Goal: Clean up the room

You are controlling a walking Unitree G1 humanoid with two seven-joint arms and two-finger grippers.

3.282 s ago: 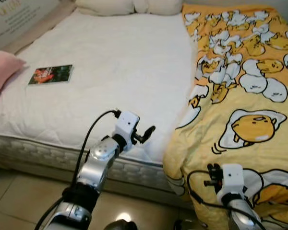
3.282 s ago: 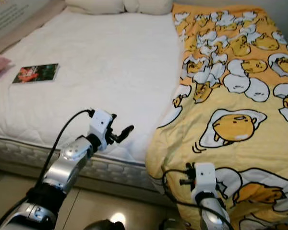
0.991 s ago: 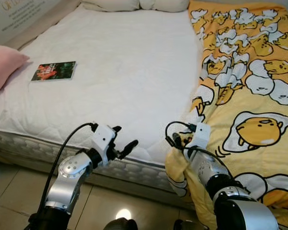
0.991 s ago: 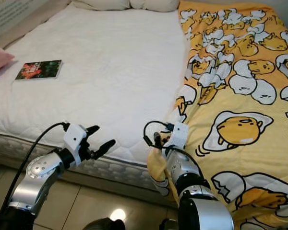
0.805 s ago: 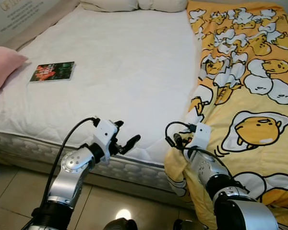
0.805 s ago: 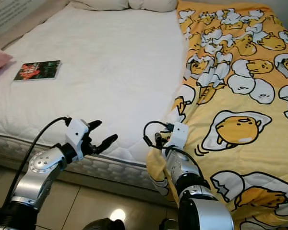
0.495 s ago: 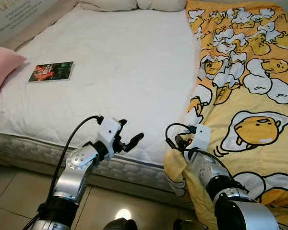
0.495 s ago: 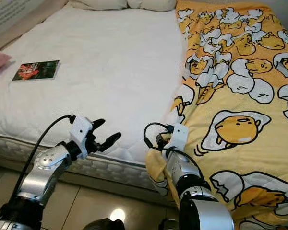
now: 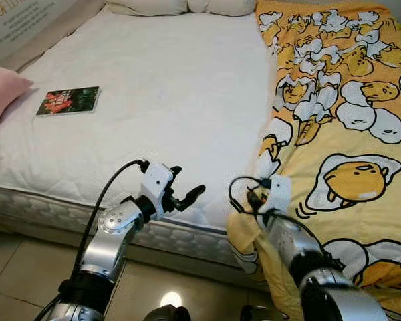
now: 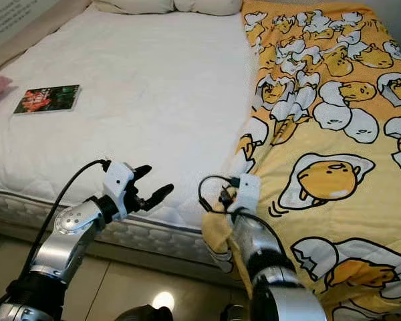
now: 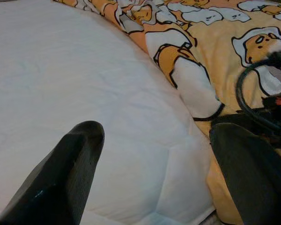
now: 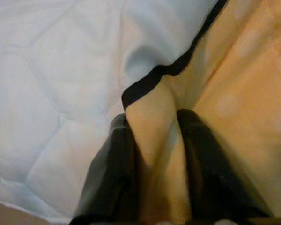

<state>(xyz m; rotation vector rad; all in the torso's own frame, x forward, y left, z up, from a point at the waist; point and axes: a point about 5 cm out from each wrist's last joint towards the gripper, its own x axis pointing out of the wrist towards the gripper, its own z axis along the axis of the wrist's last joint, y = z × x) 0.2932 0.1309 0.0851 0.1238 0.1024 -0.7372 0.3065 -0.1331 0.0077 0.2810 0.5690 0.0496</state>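
A fold of the soft yellow egg-print blanket (image 9: 334, 134) is pinched by the right gripper (image 12: 152, 154) at the white quilted mattress's (image 9: 160, 100) front edge. The left gripper (image 9: 187, 196) is held wide apart, empty. Being limp and light, the blanket is best taken by its hem.

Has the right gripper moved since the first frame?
Yes. The right gripper went forward from the blanket's hanging front to its edge by the mattress, jaws now pinching it.

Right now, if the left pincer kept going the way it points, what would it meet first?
Probably the folded edge of the yellow egg-print blanket beside the right pincer; the open left pincer hovers over the white quilted mattress. Depth is unclear.
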